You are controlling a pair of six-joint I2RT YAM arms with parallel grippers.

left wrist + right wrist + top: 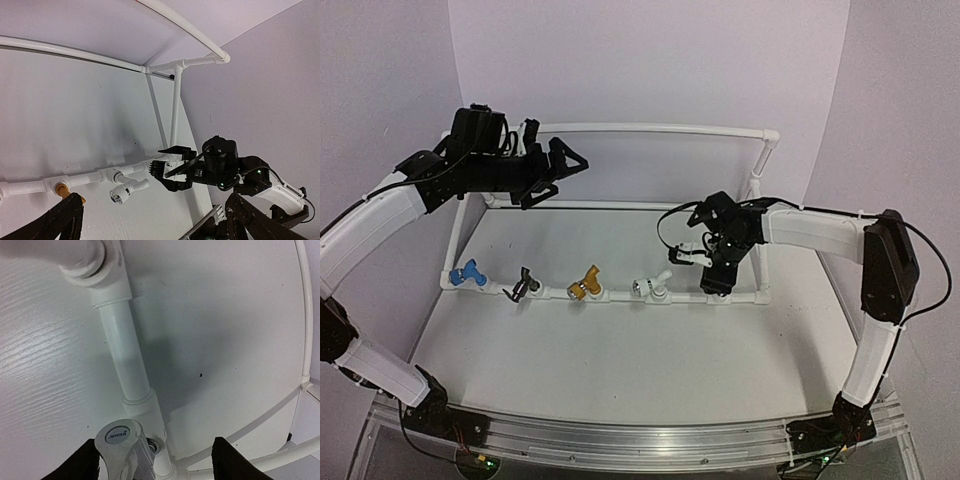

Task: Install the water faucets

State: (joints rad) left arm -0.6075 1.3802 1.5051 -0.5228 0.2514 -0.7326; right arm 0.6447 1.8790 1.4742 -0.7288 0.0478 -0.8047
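Holding fingers of right gripper point(155, 467) spread wide around silver-grey faucet point(122, 447), apparently seated in end fitting of white pipe frame point(650, 128), last in line after white faucet point(652, 286), gold faucet point(585, 284), black faucet point(523, 285), blue faucet point(468, 273); parking left gripper point(560, 178) wide open, raised clear.

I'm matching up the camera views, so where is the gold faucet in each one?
Top external: the gold faucet is third from the left in the faucet row, left of centre.
Left wrist: bottom left corner, only its gold tip showing.
Right wrist: not in it.
Shared landmark: the white frame's near pipe, which carries the faucets.
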